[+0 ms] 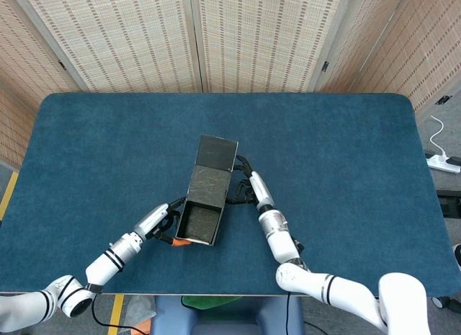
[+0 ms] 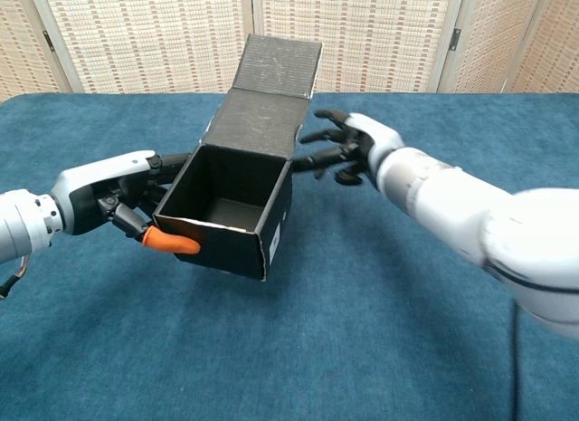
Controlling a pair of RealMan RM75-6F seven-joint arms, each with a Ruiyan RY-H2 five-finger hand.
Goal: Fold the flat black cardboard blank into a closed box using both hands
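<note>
The black cardboard box (image 2: 271, 226) is folded into an open tub, and its lid flap (image 2: 280, 66) stands up at the back. In the head view the box (image 1: 207, 185) lies mid-table with the lid flap (image 1: 218, 153) on the far side. My left hand (image 2: 116, 196) grips the box's left wall, an orange fingertip (image 2: 172, 243) pressed on the front lower edge; the head view shows this hand (image 1: 163, 221) left of the box. My right hand (image 2: 348, 148) has its fingers spread and reaches the box's right rear corner by the lid hinge; the head view shows it (image 1: 248, 186) right beside the box.
The blue felt table (image 1: 346, 148) spreads wide around the box. Woven screen panels (image 1: 252, 32) stand behind the far edge. A white power strip (image 1: 443, 162) lies on the floor off the right edge.
</note>
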